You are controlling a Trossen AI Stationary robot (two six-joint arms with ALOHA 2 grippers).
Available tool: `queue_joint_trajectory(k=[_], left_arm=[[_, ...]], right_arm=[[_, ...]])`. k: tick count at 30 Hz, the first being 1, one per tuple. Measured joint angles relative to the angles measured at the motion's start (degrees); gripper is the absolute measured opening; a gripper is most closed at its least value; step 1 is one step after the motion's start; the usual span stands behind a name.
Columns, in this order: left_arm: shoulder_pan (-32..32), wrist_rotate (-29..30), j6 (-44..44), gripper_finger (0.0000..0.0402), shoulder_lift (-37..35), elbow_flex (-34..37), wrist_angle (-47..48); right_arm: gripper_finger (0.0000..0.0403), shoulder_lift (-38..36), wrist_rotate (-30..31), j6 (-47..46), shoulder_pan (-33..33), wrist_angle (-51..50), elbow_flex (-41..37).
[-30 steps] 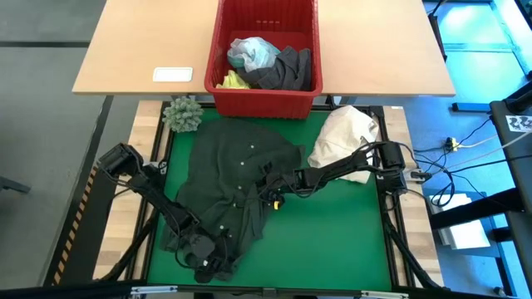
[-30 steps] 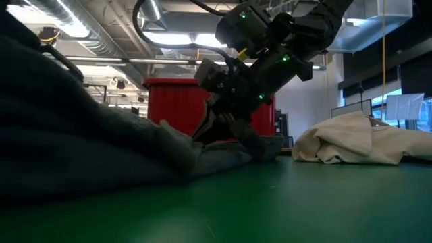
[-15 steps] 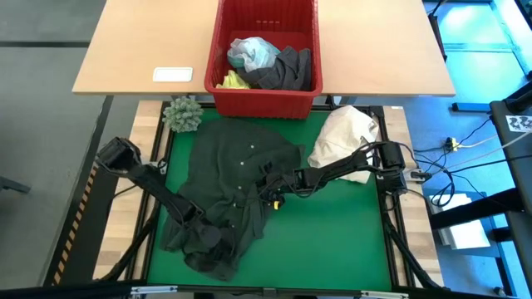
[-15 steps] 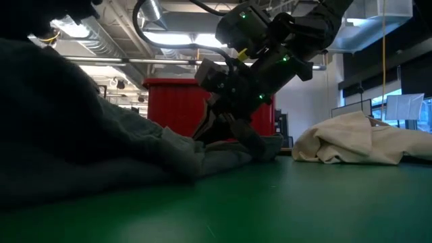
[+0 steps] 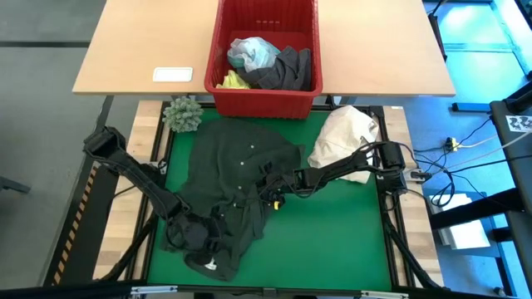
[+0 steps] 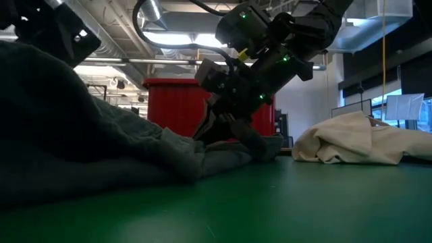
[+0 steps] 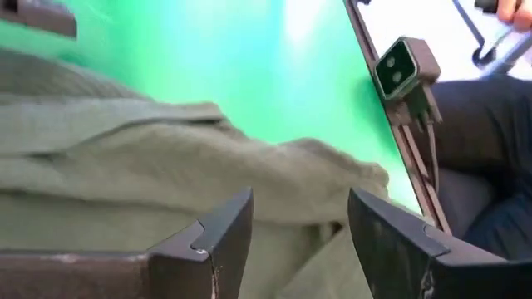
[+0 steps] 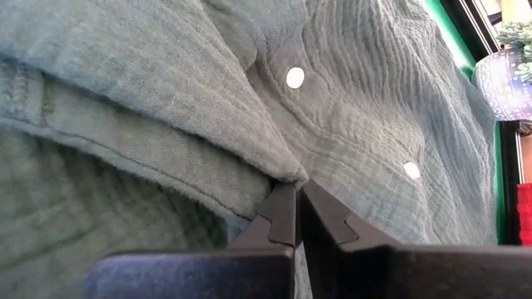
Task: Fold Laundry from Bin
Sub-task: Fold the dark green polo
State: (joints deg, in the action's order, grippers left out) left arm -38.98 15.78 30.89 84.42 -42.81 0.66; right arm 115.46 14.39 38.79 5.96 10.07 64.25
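A dark green shirt [image 5: 237, 178] is lying spread over the left half of the green mat [image 5: 332, 237], its far edge reaching toward the red bin [image 5: 264, 95] that is sitting on the wooden table [image 5: 141, 50] beyond the mat. The bin is holding the rest of the laundry: a turquoise piece [image 5: 252, 51] at its far left, a grey one [image 5: 285, 69] on the right, and a yellow one [image 5: 231, 80] showing at the near left.

The right gripper [image 5: 270, 191] is reaching in from the right, low over the middle of the shirt. In its wrist view its fingers [image 8: 320, 220] are pressed together with a fold of the shirt's fabric pinched at their tips, just beside a row of white buttons [image 8: 294, 78]. In the low view this arm is angling down onto the crumpled cloth in front of the bin.

The left gripper [image 5: 199, 237] is sitting over the near left corner of the shirt. Its wrist view is showing its fingers [image 7: 220, 237] spread apart with the cloth lying just beyond them and nothing between them.

A cream cloth bundle [image 5: 345, 137] is resting on the far right of the mat, beneath the right arm. A spiky green plant [image 5: 183, 112] is sitting at the far left corner, just beside the bin.
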Motion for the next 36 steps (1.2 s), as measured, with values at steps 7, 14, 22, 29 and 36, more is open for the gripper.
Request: queue_joint_trajectory(k=[7,14,22,29,36], left_arm=[[0.2,2.7,-5.5,0.0190,3.9,0.1,-7.6],[1.1,8.9,-5.1,0.0190,5.0,0.0,1.4],[1.2,10.5,1.4,0.0190,5.0,0.0,9.5],[1.2,10.6,3.3,0.0190,5.0,0.1,11.8],[1.1,10.6,5.1,0.0190,5.0,0.1,14.0]], right_arm=[[0.0003,0.0,0.0,0.0,0.0,0.0,0.0],[0.0003,-0.2,1.6,0.0,0.3,0.5,0.0],[0.0061,-2.8,3.1,-1.5,1.2,0.5,0.0],[0.0163,-2.9,8.6,-4.0,1.2,-5.9,4.0],[0.0211,-2.9,5.3,-7.8,1.2,-18.3,11.7]])
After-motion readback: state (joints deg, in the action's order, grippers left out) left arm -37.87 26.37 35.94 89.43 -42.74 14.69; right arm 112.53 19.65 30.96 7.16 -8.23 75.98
